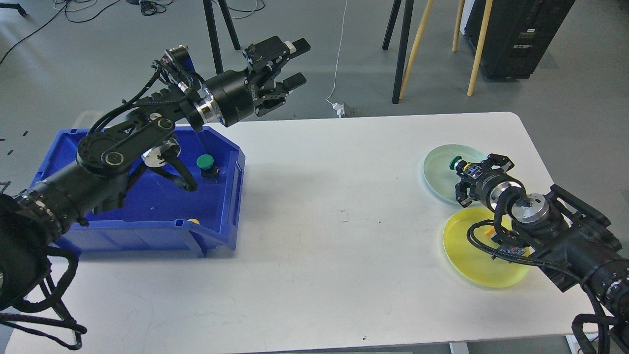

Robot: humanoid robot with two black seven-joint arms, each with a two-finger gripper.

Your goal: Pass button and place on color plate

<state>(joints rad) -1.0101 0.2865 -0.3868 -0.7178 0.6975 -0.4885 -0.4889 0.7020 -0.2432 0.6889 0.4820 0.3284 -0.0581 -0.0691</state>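
Observation:
My right gripper [466, 172] is shut on a green-capped button [453, 162] and holds it low over the pale green plate [437, 169] at the table's right. A yellow plate [467, 260] lies just in front of that plate, partly under my right arm. My left gripper [290, 61] is open and empty, raised over the table's far edge, beyond and to the right of the blue bin [147, 211]. A second green button [205, 162] stands in the bin, and a bit of something yellow [194, 221] shows at the bin's front lip.
The white table [319, 221] spans the view. Chair and stand legs [400, 49] rise from the floor behind its far edge, with cables on the floor. A black cabinet [516, 34] stands at the back right.

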